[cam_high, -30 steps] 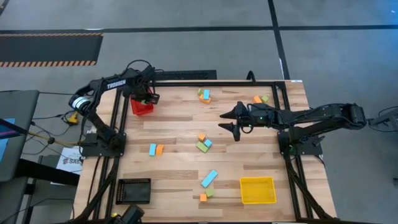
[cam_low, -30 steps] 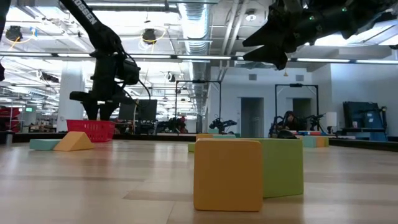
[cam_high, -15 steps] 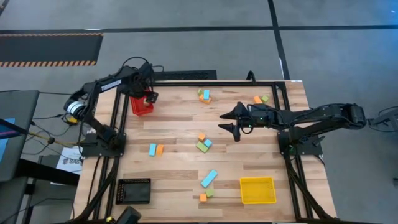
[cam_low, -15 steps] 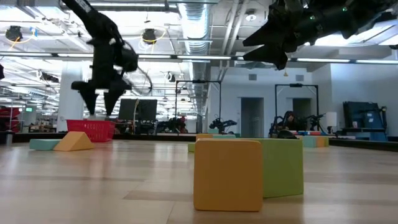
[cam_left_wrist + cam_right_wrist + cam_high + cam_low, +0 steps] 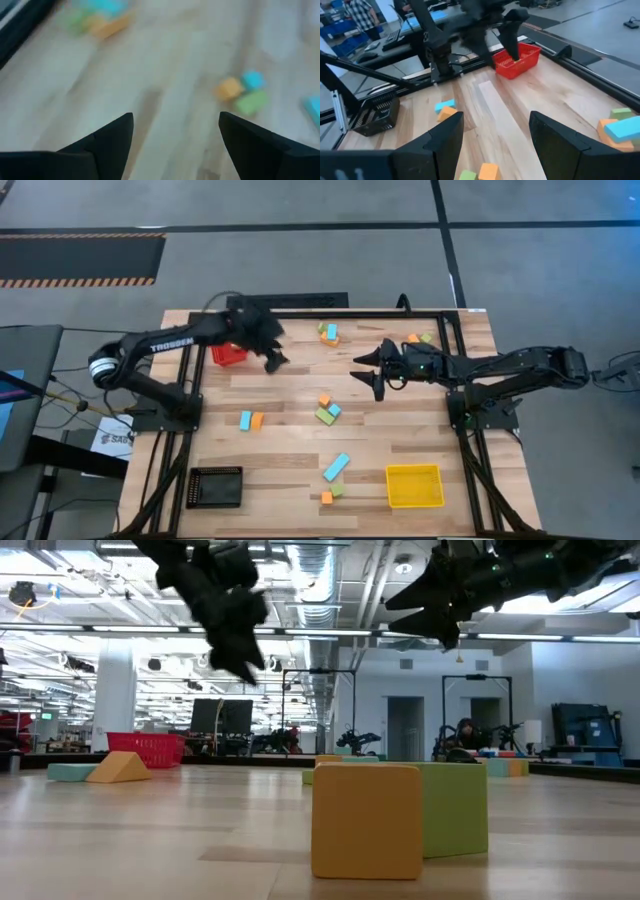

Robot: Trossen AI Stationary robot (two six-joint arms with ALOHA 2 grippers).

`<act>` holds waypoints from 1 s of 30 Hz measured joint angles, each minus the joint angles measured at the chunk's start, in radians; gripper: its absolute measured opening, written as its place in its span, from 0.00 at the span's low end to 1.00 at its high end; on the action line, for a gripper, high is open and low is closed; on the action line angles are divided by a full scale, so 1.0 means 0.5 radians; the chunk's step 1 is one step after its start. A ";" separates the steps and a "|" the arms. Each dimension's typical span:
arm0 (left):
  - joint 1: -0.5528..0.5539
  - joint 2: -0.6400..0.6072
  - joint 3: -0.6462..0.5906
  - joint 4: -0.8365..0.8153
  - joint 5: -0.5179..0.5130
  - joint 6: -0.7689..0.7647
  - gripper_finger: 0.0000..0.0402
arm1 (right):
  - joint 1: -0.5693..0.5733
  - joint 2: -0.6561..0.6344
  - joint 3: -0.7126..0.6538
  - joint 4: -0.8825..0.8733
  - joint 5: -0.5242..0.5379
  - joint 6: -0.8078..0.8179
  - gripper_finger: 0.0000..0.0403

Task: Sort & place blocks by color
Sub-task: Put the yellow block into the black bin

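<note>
Small orange, light green and cyan blocks lie scattered on the wooden table: a group at the far edge (image 5: 328, 332), a pair at the far right (image 5: 415, 338), a middle group (image 5: 326, 409), a left pair (image 5: 250, 420), a cyan bar (image 5: 336, 466), and an orange and a green block near the front (image 5: 332, 494). My left gripper (image 5: 272, 360) hangs open in the air just right of the red bin (image 5: 228, 355), with nothing between its fingers (image 5: 175, 135). My right gripper (image 5: 365, 370) stands open and high above the table's middle (image 5: 495, 140).
A yellow bin (image 5: 414, 485) stands near the front right and a black bin (image 5: 215, 486) at the front left. A black frame rail (image 5: 350, 312) runs along the far edge. Bare wood lies between the block groups.
My left gripper has risen from above the red bin and swung toward the table's right, out over the bare wood, tipping and rolling as it went. The blocks lie as before.
</note>
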 joint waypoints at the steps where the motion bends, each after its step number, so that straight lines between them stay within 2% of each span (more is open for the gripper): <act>1: -0.074 0.025 -0.001 0.040 0.004 0.124 0.70 | 0.000 0.000 0.000 -0.002 -0.001 0.000 0.62; 7: -0.406 0.269 -0.003 0.248 -0.004 0.886 0.70 | 0.012 0.000 0.000 -0.018 0.000 0.032 0.62; 10: -0.520 0.429 -0.003 0.384 -0.013 1.050 0.70 | 0.040 0.000 0.000 -0.030 -0.008 0.116 0.62; 14: -0.642 0.611 0.033 0.616 -0.031 1.091 0.70 | 0.101 0.000 0.000 -0.088 -0.013 0.141 0.62; 19: -0.661 0.793 0.112 0.795 -0.046 1.094 0.70 | 0.183 0.001 0.000 -0.164 -0.015 0.143 0.62; 30: -0.561 1.053 0.236 0.816 0.054 1.053 0.70 | 0.237 0.001 0.000 -0.220 -0.016 0.147 0.62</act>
